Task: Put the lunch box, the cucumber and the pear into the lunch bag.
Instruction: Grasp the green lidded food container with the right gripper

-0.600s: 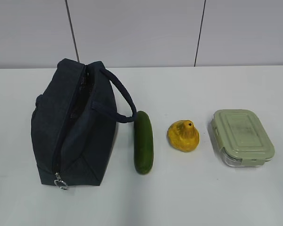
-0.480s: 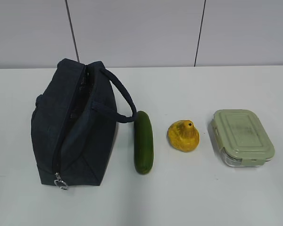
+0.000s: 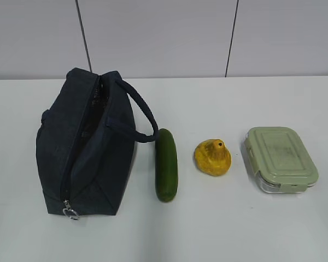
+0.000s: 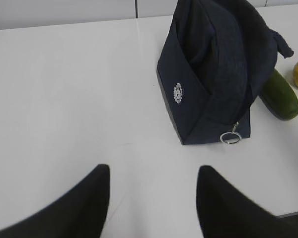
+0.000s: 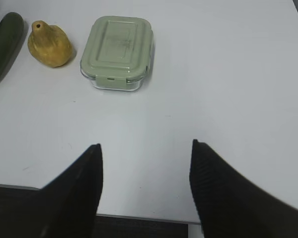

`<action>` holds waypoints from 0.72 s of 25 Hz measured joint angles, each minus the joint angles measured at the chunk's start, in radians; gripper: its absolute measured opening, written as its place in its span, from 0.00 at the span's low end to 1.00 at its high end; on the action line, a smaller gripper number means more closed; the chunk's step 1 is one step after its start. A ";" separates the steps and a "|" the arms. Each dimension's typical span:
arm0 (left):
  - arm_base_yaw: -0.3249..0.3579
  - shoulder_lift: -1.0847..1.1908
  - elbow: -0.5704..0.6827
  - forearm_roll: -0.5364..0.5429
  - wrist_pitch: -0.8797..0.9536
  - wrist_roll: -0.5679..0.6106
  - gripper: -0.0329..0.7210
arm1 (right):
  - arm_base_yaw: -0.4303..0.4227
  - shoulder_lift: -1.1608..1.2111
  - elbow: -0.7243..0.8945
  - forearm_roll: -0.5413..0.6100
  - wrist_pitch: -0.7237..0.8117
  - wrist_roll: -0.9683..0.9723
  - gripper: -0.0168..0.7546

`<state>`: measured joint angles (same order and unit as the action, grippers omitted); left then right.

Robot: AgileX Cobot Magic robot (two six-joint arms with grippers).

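A: Where do your arms sit?

B: Your left gripper (image 4: 153,203) hangs well above bare white table (image 4: 64,99), jaws spread and empty, short of the lunch bag (image 4: 213,74). Your right gripper (image 5: 145,191) is posed the same, jaws apart, the lunch box (image 5: 118,52) well ahead of it.

A: And how do the items lie?

B: The lunch bag (image 3: 87,147) runs front to back, its silver ring pull (image 3: 71,213) at the near end. The cucumber (image 3: 166,164) lies parallel just beside it. The pear (image 3: 212,157) sits between cucumber and lunch box (image 3: 280,158), stub tilted away from you.
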<state>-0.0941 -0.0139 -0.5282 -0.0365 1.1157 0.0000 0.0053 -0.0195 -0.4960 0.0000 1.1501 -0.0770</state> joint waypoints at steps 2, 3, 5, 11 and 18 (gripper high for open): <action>0.000 0.000 0.000 0.000 0.000 0.000 0.50 | 0.000 0.000 0.000 0.000 0.000 0.000 0.60; 0.000 0.000 0.000 0.000 0.000 0.000 0.50 | 0.000 0.000 0.000 0.000 0.000 0.000 0.60; 0.000 0.000 0.000 0.000 0.000 0.000 0.50 | 0.000 0.000 0.000 0.000 0.000 0.000 0.60; 0.000 0.000 0.000 0.000 0.000 0.000 0.50 | 0.000 0.000 0.000 0.000 0.000 0.000 0.60; 0.000 0.000 0.000 0.000 0.000 0.000 0.50 | 0.000 0.000 0.000 0.000 0.000 0.000 0.60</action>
<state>-0.0941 -0.0139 -0.5282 -0.0365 1.1157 0.0000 0.0053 -0.0195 -0.4960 0.0000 1.1501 -0.0770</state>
